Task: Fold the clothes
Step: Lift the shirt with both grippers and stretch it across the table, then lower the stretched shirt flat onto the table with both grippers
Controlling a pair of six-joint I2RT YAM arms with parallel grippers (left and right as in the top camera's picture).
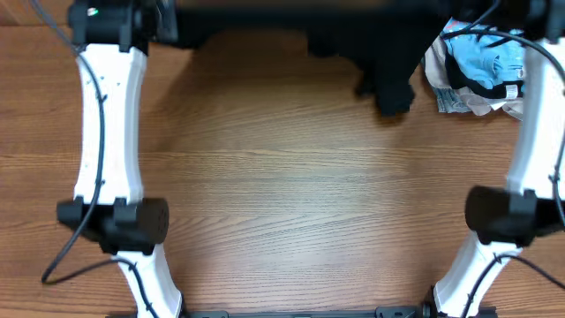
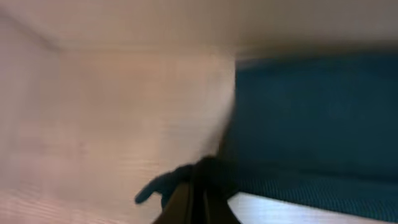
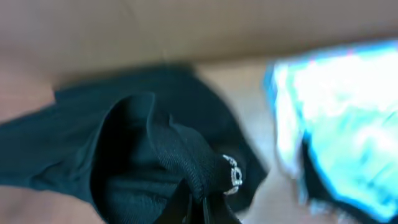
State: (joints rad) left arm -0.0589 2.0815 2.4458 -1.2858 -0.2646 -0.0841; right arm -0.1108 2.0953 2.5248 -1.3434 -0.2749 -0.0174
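The black T-shirt (image 1: 353,40) is held up in the air, stretched between my two grippers, with one part hanging toward me near the right. In the left wrist view my left gripper (image 2: 200,202) is shut on a pinch of the black fabric (image 2: 311,118), which spreads to the right. In the right wrist view my right gripper (image 3: 202,208) is shut on a fold of the black T-shirt (image 3: 137,143), next to its small white logo mark (image 3: 233,174). In the overhead view both arms reach to the far edge, and their fingertips are out of view there.
A light blue printed shirt (image 1: 485,62) lies bunched with pale garments at the far right corner. It also shows in the right wrist view (image 3: 339,118), close to the black shirt. The wooden table (image 1: 291,203) spreads between the two arms.
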